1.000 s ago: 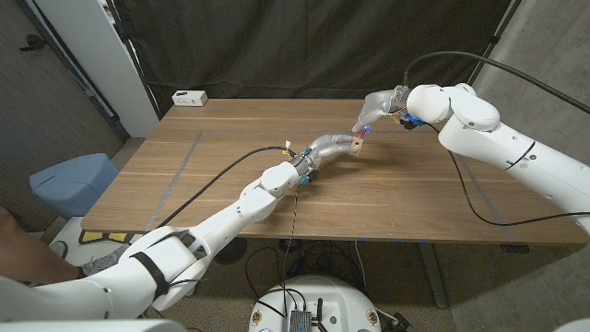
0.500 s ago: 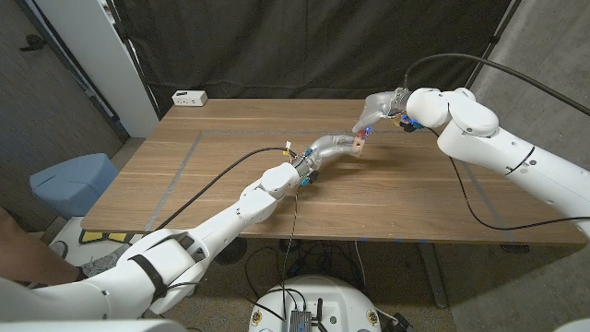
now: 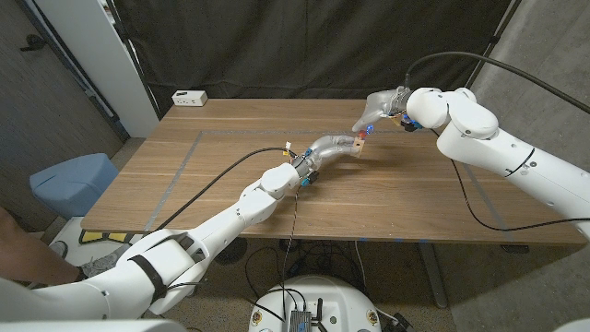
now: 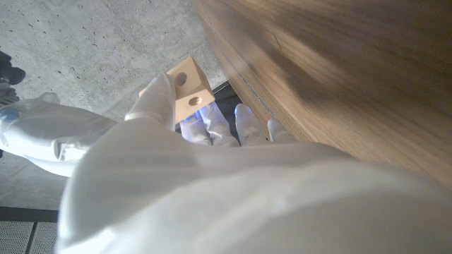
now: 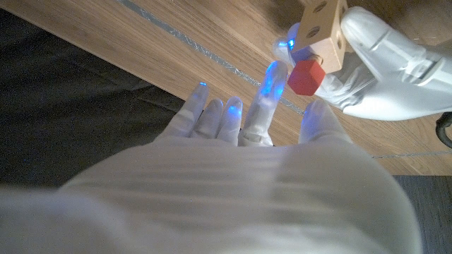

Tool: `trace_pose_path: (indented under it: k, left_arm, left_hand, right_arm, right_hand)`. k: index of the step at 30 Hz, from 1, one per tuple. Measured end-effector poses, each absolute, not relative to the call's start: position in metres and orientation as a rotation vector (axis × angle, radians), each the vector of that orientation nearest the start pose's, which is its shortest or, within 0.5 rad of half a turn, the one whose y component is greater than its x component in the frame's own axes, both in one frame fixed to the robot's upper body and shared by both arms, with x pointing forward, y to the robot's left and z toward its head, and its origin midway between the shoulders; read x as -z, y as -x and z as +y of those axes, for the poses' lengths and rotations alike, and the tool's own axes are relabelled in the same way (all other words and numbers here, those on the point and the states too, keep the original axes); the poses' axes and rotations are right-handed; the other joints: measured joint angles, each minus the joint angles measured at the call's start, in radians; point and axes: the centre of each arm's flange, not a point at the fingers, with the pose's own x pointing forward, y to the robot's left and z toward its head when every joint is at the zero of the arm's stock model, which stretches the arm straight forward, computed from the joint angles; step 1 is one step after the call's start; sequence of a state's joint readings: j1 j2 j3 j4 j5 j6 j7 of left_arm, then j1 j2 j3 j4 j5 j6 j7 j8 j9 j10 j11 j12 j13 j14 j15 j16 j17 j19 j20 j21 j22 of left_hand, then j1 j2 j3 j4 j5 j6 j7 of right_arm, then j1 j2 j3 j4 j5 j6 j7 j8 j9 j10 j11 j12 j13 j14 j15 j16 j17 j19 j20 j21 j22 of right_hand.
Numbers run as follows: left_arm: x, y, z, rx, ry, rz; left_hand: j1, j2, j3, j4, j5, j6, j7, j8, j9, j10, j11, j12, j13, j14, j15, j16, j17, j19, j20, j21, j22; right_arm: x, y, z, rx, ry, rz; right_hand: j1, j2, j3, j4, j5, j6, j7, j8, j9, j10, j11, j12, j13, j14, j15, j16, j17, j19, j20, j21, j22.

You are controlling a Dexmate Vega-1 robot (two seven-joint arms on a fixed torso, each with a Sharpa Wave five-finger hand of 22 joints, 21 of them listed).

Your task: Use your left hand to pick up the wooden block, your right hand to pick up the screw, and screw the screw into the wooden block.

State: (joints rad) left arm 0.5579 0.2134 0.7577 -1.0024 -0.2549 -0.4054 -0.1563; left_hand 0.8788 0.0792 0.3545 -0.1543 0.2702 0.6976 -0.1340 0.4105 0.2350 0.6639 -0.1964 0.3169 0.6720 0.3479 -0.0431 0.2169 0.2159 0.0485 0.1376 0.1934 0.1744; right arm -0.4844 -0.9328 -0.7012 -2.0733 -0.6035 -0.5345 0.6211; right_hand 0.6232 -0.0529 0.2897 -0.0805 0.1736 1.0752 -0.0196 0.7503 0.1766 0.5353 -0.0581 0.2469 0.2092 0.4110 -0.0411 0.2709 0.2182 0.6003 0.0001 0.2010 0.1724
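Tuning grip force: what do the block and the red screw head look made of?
Wooden block: pale unfinished wood, faint grain, matte, drilled holes. Screw: faceted red head, uniform matte colour, probably plastic or painted wood; shank hidden.

Wooden block (image 3: 358, 143) is in my left hand (image 3: 332, 146), held up off the table near the middle, toward the far side. Pale wood, roughly cube-shaped, round holes in its faces: the left wrist view (image 4: 189, 90) shows one hole on each of two faces. In the right wrist view (image 5: 323, 28) it sits tilted, gripped between my left fingers. Screw (image 5: 306, 76) has a chunky red head, sitting against the block's lower face, just beyond my right fingertips (image 3: 376, 112). Shank not visible, so can't tell how deep it sits.
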Motion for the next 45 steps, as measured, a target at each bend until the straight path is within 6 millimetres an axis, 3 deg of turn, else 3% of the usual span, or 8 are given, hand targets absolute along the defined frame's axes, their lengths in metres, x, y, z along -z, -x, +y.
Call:
trace_pose_path:
  k: [5,11,25,30,35,42,45]
  left_arm:
    - [0.029,-0.663,0.034,0.658,-0.399,-0.656]
    - [0.028,-0.664,0.034,0.658,-0.398,-0.657]
    - [0.026,-0.667,0.034,0.659,-0.395,-0.659]
    - [0.026,-0.668,0.034,0.659,-0.390,-0.659]
    - [0.026,-0.668,0.034,0.659,-0.384,-0.665]
    - [0.026,-0.670,0.034,0.656,-0.372,-0.671]
    - [0.027,-0.670,0.034,0.655,-0.367,-0.675]
  left_hand:
    - [0.000,0.000,0.000,0.000,0.000,0.000,0.000,0.000,0.000,0.000,0.000,0.000,-0.002,0.000,0.000,0.000,0.000,0.000,0.000,0.000,0.000]
    - [0.000,0.000,-0.001,-0.001,0.000,0.000,0.000,0.000,-0.001,0.000,0.000,0.000,-0.005,0.000,0.000,0.000,0.000,0.000,0.000,0.000,0.000]
    - [0.000,0.000,0.001,0.001,-0.001,0.000,0.000,0.000,0.000,0.000,0.000,0.000,-0.005,0.000,0.000,0.000,0.000,0.000,0.000,0.000,0.000]
    - [0.000,0.000,0.001,0.001,-0.001,0.000,0.000,-0.001,-0.001,0.000,0.000,0.000,-0.005,0.000,0.000,0.000,0.000,0.000,0.000,0.000,0.000]
    - [0.005,-0.005,0.001,0.001,-0.001,0.000,0.000,-0.001,-0.005,0.000,0.000,0.000,-0.005,0.000,0.000,0.000,0.000,0.000,0.000,0.000,0.000]
    - [0.005,-0.005,0.001,0.000,-0.001,0.000,0.000,-0.002,-0.005,0.000,0.000,0.000,-0.005,0.000,0.000,0.000,0.000,0.000,0.000,0.000,0.000]
    - [0.004,-0.004,0.001,0.000,-0.001,0.000,0.000,-0.005,-0.005,0.000,0.000,0.000,-0.005,0.000,0.000,0.000,0.000,0.000,0.000,0.000,0.000]
  right_arm:
    - [-0.131,-0.544,-0.206,-0.089,1.679,-0.326]
    - [-0.133,-0.543,-0.206,-0.082,1.687,-0.319]
    - [-0.139,-0.539,-0.208,-0.069,1.691,-0.323]
    - [-0.142,-0.537,-0.209,-0.078,1.688,-0.327]
    - [-0.145,-0.535,-0.210,-0.099,1.680,-0.332]
    - [-0.148,-0.532,-0.212,-0.127,1.671,-0.336]
    - [-0.150,-0.530,-0.212,-0.156,1.665,-0.334]
  right_hand:
    - [-0.018,-0.008,-0.011,0.008,0.000,-0.010,0.002,-0.011,0.001,-0.005,0.005,-0.007,0.000,0.000,0.000,0.000,0.000,0.000,0.000,0.000,0.000]
    - [-0.057,-0.017,-0.029,0.017,0.000,-0.056,0.010,-0.044,0.003,-0.020,0.020,-0.021,0.000,0.000,0.000,-0.007,0.000,-0.004,0.004,0.000,0.000]
    - [-0.092,-0.015,-0.049,0.014,0.008,-0.264,0.030,-0.150,0.017,-0.085,0.080,-0.051,0.003,-0.032,0.002,-0.031,-0.004,-0.031,0.031,-0.009,0.000]
    - [-0.089,-0.012,-0.044,-0.005,0.008,-0.345,0.038,-0.191,0.017,-0.128,0.080,-0.055,0.007,-0.058,0.010,-0.046,-0.006,-0.052,0.045,-0.013,0.000]
    - [-0.049,0.007,-0.027,-0.032,0.008,-0.407,0.034,-0.227,0.021,-0.168,0.085,-0.058,0.007,-0.083,0.018,-0.055,-0.011,-0.070,0.053,-0.013,0.000]
    - [0.008,0.001,-0.006,-0.069,0.012,-0.478,0.027,-0.273,0.021,-0.236,0.078,-0.062,0.012,-0.123,0.022,-0.071,-0.018,-0.092,0.066,-0.013,0.000]
    - [0.025,0.006,-0.001,-0.074,0.012,-0.505,0.025,-0.291,0.021,-0.258,0.077,-0.062,0.012,-0.135,0.027,-0.072,-0.019,-0.101,0.071,-0.013,0.000]
